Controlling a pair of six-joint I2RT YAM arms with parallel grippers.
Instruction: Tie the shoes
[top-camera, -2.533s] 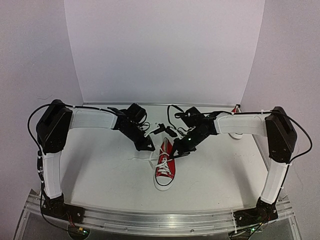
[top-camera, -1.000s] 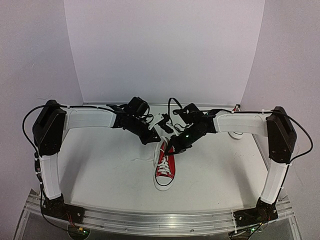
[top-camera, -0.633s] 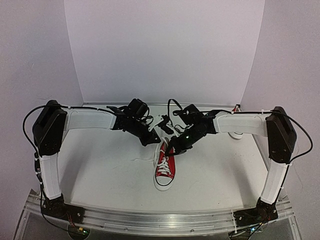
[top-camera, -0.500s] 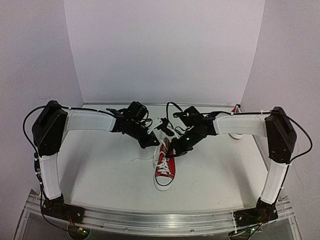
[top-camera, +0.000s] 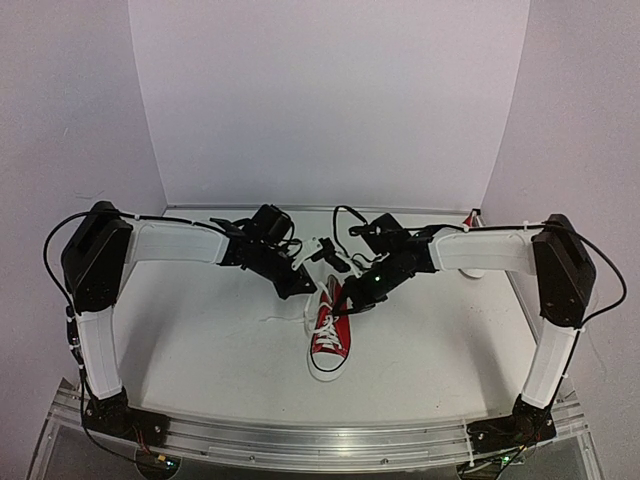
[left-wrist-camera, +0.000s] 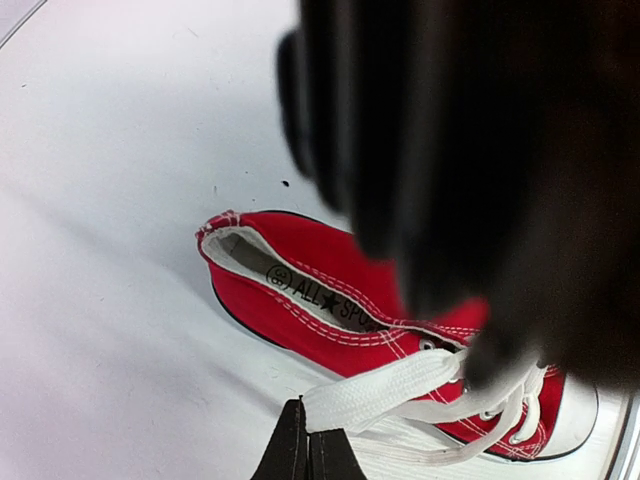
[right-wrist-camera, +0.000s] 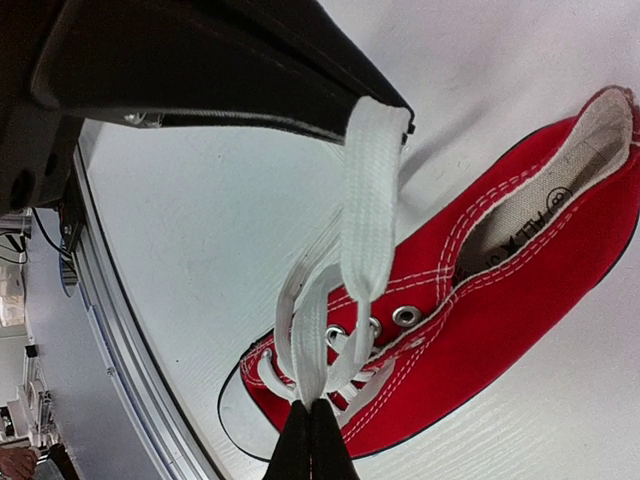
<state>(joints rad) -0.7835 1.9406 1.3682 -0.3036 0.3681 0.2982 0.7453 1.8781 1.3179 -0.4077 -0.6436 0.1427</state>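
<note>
One red shoe (top-camera: 328, 335) with white laces lies mid-table, its toe towards the near edge. My left gripper (top-camera: 305, 285) is shut on a flat white lace (left-wrist-camera: 380, 395) beside the shoe's opening (left-wrist-camera: 300, 300). My right gripper (top-camera: 350, 300) is shut on another lace strand (right-wrist-camera: 322, 350) above the eyelets of the shoe (right-wrist-camera: 500, 300). In the right wrist view the lace (right-wrist-camera: 372, 180) runs taut up to the left gripper's black tip. The two grippers hang close together over the shoe's heel end. A second red shoe (top-camera: 471, 217) is mostly hidden behind the right arm.
A white backdrop stands at the far side of the table (top-camera: 200, 340). A loose lace end (top-camera: 280, 318) trails on the table left of the shoe. The metal rail (top-camera: 320, 440) runs along the near edge.
Both grippers stay shut on the laces. Since 2.5 s ago they have drawn slightly closer together over the shoe's heel end. The shoe has not moved.
</note>
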